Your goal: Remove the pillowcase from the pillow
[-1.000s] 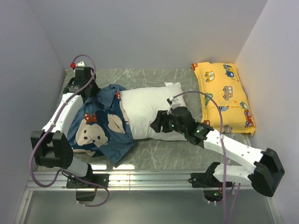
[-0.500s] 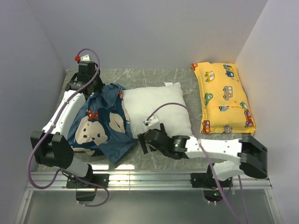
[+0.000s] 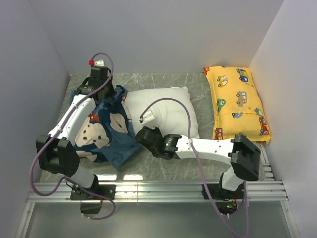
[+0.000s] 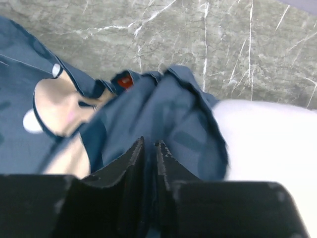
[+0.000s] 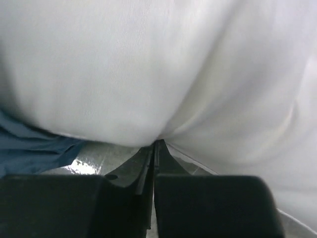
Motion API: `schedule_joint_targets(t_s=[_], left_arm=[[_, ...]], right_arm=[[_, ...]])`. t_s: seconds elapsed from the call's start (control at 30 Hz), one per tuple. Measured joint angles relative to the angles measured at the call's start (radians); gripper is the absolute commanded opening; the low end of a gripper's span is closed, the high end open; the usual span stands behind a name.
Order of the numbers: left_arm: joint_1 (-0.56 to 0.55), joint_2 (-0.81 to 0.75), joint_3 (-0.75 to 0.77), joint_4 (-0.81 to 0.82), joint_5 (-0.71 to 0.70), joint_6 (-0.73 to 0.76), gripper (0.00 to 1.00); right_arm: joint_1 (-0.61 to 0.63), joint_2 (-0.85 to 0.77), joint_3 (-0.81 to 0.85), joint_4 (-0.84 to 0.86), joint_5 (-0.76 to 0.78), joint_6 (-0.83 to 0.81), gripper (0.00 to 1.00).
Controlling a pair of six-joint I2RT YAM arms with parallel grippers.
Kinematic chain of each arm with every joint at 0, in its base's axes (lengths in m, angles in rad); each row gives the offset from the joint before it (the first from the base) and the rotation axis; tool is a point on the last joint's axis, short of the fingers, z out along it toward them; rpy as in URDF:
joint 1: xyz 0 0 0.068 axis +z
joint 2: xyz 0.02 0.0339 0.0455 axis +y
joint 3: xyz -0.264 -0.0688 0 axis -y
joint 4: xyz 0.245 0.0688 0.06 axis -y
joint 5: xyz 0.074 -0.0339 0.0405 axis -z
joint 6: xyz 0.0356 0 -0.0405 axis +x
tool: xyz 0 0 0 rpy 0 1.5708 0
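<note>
Right gripper [image 5: 154, 145] has swung to frame centre and pinched the plump white pillow [image 3: 168, 109]; left gripper [image 4: 150, 145], clamped on the dark blue bear-print fabric pillowcase [image 3: 110, 135], hauls it rightward, seemingly nearly off.

The pillowcase [image 3: 114, 139] is soft matt cloth, the pillow [image 3: 168, 116] smooth white fabric, the table [image 3: 163, 166] glossy marbled stone.

Table strip [image 3: 204, 99] between pillow [image 3: 163, 116] and yellow pillow [image 3: 237, 104] — passable, right arm [image 3: 208, 147] barring near edge, walls [image 3: 44, 59] close around
</note>
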Motion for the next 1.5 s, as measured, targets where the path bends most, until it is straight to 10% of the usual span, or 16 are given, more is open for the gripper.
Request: schedule_joint_targets(t_s=[0.13, 0.33, 0.6, 0.73, 0.8, 0.93, 1.5], left_arm=[[-0.007, -0.002, 0.018, -0.003, 0.0, 0.016, 0.59], [-0.055, -0.065, 0.101, -0.022, 0.0, 0.038, 0.84], [-0.176, -0.261, 0.32, 0.021, 0.014, 0.058, 0.86], [-0.188, -0.36, 0.307, 0.035, -0.005, 0.058, 0.86], [-0.19, -0.417, 0.218, 0.063, -0.025, 0.051, 0.87], [-0.191, -0.443, 0.053, 0.049, -0.072, 0.022, 0.86], [-0.191, -0.12, -0.145, 0.068, -0.12, -0.05, 0.87]], right_arm=[[-0.008, -0.035, 0.098, -0.085, -0.002, -0.024, 0.0], [-0.021, -0.119, 0.381, -0.267, -0.049, -0.05, 0.0], [-0.266, -0.216, 0.644, -0.303, -0.19, -0.072, 0.0], [-0.321, -0.243, 0.463, -0.26, -0.253, -0.073, 0.3], [-0.277, -0.24, 0.365, -0.255, -0.258, -0.082, 0.58], [-0.086, -0.253, 0.192, -0.22, -0.213, -0.137, 0.77], [0.276, -0.175, -0.114, 0.068, 0.067, -0.355, 0.94]])
